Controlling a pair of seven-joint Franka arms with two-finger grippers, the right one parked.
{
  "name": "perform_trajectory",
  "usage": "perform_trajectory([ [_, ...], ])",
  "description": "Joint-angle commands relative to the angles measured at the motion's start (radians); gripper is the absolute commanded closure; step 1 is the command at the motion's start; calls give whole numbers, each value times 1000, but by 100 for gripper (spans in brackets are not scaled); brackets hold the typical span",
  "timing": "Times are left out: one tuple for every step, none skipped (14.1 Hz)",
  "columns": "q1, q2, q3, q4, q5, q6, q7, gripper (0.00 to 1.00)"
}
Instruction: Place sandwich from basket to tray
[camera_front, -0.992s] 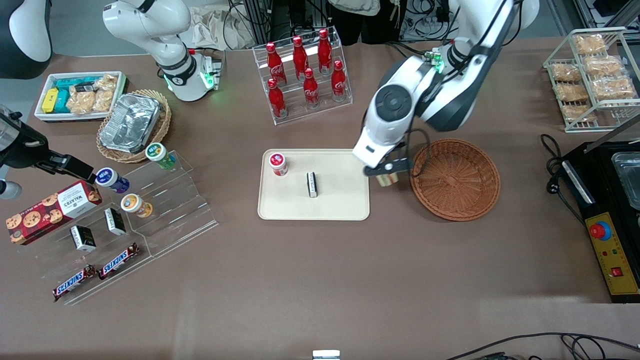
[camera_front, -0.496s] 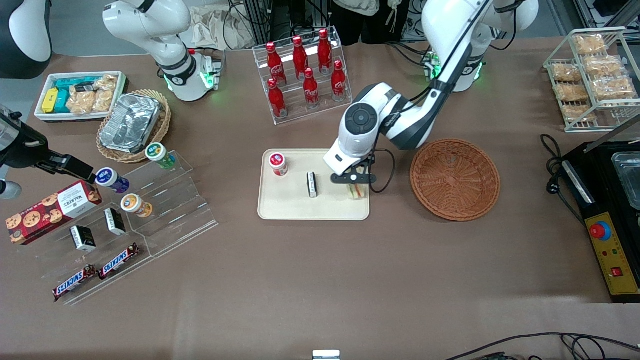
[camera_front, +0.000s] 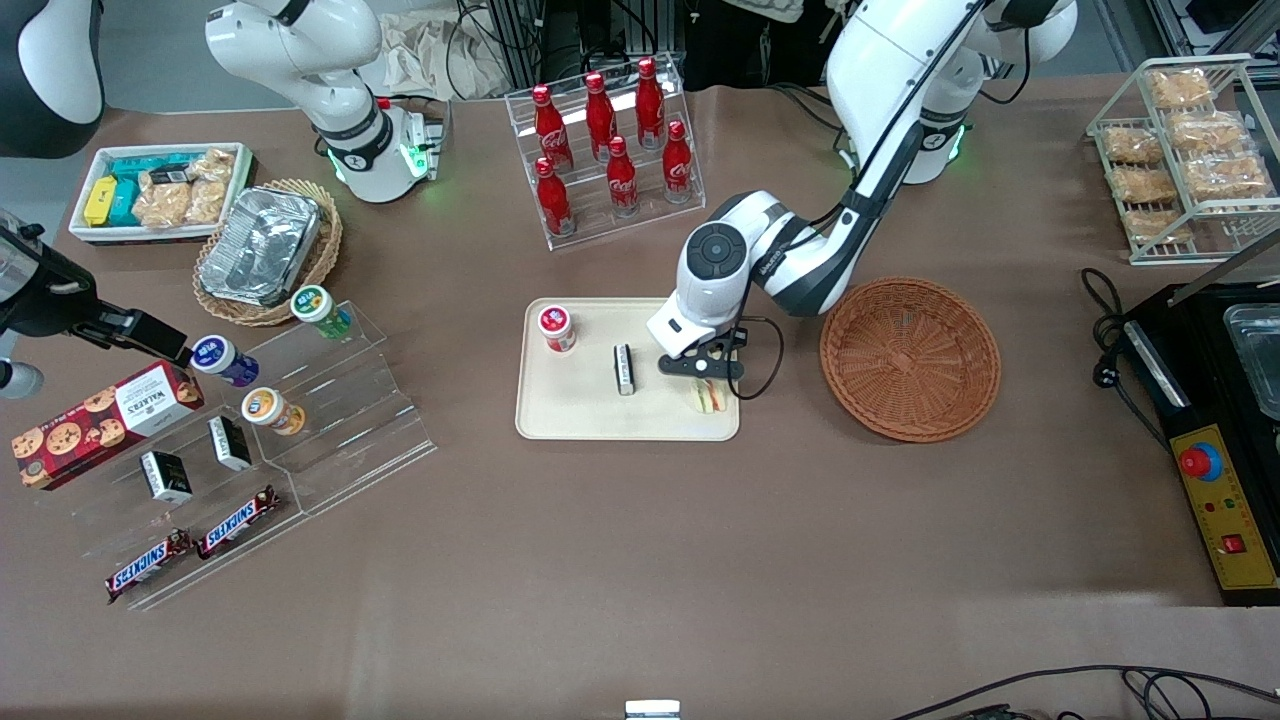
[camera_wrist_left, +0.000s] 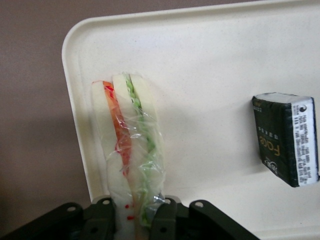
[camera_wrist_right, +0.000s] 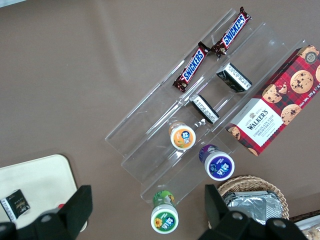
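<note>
Your left arm's end effector (camera_front: 706, 374) sits low over the flat cream-beige rectangular plastic tray (camera_front: 580, 415), at the tray's end nearest the round reddish-brown woven wicker basket (camera_front: 909, 357). Its black fingers (camera_wrist_left: 162, 220) are clamped on the small plastic-wrapped triangular sandwich of white bread with orange-red and green filling (camera_front: 710, 396). In the wrist view you can see the wedge (camera_wrist_left: 129, 150) pinched by its lower part between the two fingers, with the filling layers running lengthwise away from the end effector (camera_wrist_left: 134, 220) and the tray's pale surface (camera_wrist_left: 210, 80) right under it, close to a rounded corner. Whether the sandwich already touches the tray you cannot tell from either view.

The wicker basket holds nothing and stands on the brown bench (camera_front: 640, 560) just beside the tray, toward the working arm's end. On the tray you also have a small dark rectangular packet with a white label end (camera_front: 624, 368), near the sandwich and apart from it, which the wrist view shows too (camera_wrist_left: 285, 138). A little red-lidded round cup (camera_front: 556, 327) stands toward the tray's end nearer the parked arm. A clear acrylic rack of red cola bottles (camera_front: 606, 150) stands farther from the front camera than the tray.
</note>
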Motion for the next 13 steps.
perform_trajectory([
  [4, -45, 13, -5, 15, -33, -32, 1],
  [11, -71, 13, 6, 15, -81, -55, 1],
  [23, -106, 14, 18, 15, -133, -59, 1],
  [43, -140, 20, 32, 18, -183, -52, 1],
  [65, -176, 24, 44, 21, -240, -46, 1],
  [85, -216, 27, 57, 36, -298, -44, 1],
  [115, -255, 27, 64, 52, -345, -41, 1],
  [147, -290, 25, 64, 54, -368, -20, 1],
  [181, -316, 24, 63, 52, -389, 31, 1],
  [212, -342, 24, 63, 49, -435, 90, 1],
  [241, -367, 25, 66, 52, -477, 138, 1],
  [273, -390, 28, 66, 60, -500, 164, 1],
  [298, -414, 28, 66, 101, -527, 169, 1],
])
